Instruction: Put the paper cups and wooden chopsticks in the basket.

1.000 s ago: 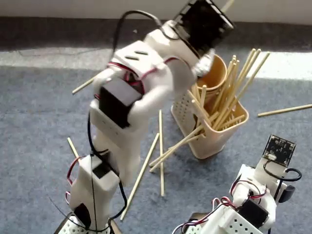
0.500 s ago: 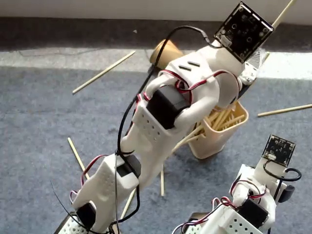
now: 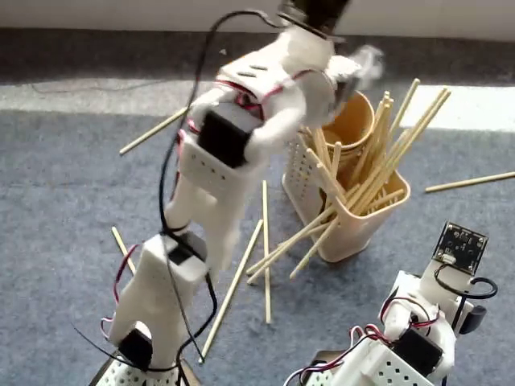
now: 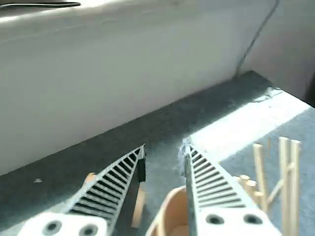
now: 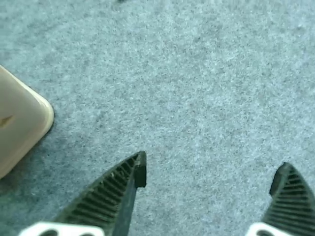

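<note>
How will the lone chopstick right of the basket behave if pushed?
The chopstick looks thin and straight, so probably stiff and light. Lying flat on the carpet, it may roll or pivot rather than slide straight.

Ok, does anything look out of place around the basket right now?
Yes. Several wooden chopsticks lie loose on the grey carpet beside the beige perforated basket, a few leaning against its outside wall. One stray stick lies farther right, another far left.

So the left arm (image 3: 217, 161) stands tall over the basket (image 3: 358, 229), left gripper (image 4: 164, 147) parted a bit (empty); right gripper (image 5: 213, 164) sits low beside it, gaping wide.
</note>
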